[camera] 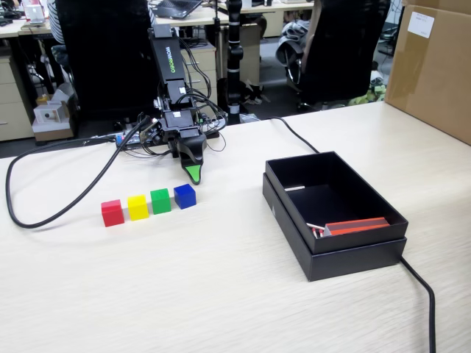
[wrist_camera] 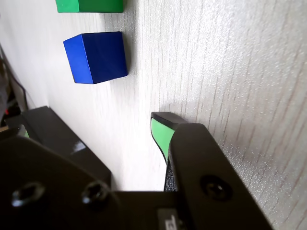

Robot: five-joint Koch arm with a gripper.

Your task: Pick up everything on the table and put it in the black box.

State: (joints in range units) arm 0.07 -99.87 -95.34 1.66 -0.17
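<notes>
From my fixed view, left of the black box [camera: 335,254] sit the red cube [camera: 112,212], yellow [camera: 137,207], green [camera: 160,201] and blue [camera: 185,195] on the desk [camera: 221,294]. None boxed. My pincer [camera: 193,175] hangs just behind the blue cube, holding nothing; its opening I cannot tell.

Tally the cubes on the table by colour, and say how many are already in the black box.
Small glossy red cube: 1
Small glossy yellow cube: 1
Small glossy green cube: 1
Small glossy blue cube: 1
Cubes inside the shallow matte black cardboard box: 0
Total: 4, all on the pale wood-grain table.
</notes>
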